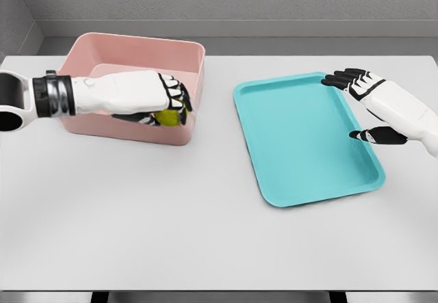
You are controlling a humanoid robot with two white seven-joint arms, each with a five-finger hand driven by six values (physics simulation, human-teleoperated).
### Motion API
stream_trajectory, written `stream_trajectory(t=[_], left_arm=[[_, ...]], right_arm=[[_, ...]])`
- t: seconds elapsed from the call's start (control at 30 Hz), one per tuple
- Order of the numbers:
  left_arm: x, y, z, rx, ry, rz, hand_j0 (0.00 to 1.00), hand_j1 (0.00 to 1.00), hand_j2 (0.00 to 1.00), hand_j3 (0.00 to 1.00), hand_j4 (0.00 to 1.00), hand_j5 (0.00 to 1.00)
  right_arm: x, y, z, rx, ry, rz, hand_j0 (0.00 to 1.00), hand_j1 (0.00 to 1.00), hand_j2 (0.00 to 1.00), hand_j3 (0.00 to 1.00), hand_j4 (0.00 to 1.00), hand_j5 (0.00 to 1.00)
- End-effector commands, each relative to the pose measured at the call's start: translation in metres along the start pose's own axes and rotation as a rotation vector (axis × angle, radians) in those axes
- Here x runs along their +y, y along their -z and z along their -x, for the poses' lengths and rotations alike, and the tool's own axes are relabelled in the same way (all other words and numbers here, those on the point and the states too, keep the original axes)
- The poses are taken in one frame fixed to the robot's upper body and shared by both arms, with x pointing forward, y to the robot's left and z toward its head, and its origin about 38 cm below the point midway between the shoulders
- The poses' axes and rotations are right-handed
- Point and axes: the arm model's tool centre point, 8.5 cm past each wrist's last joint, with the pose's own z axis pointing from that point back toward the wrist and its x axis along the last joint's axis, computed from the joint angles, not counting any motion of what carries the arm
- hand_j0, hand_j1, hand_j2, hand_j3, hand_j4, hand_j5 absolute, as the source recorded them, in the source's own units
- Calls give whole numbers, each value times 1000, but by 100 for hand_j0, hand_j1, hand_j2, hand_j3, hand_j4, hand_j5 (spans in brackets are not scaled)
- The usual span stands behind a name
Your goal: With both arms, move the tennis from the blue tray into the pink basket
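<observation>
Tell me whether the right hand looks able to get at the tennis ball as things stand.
Probably not: the tennis ball sits in the left hand over the pink basket, while the right hand hovers open across the blue tray.

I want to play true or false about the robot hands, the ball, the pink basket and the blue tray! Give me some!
1. The left robot hand holds the yellow-green tennis ball. True.
2. The ball lies on the blue tray. False: nothing lies on the tray, and the ball is over the pink basket.
3. The right robot hand holds a ball. False: it holds nothing, with its fingers spread by the tray's right edge.
4. The basket stands left of the tray. True.
</observation>
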Motion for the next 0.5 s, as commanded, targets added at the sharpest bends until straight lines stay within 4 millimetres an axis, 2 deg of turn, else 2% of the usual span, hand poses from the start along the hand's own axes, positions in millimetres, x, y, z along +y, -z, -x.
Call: stream_trajectory(t=[0.0, 0.2, 0.47], left_arm=[[-3, -4, 10, 28, -24, -2, 53, 53, 53, 53, 53, 53], [5, -5, 35, 90, -44, -21, 53, 53, 53, 53, 53, 53], [2, -13, 61, 167, -84, -26, 53, 53, 53, 53, 53, 53]], right_arm=[[-1, 0, 0, -1, 6, 5, 100, 100, 100, 100, 100, 100], [-1, 0, 0, -1, 6, 5, 100, 100, 100, 100, 100, 100], [0, 0, 0, 0, 7, 3, 100, 100, 100, 100, 100, 100]])
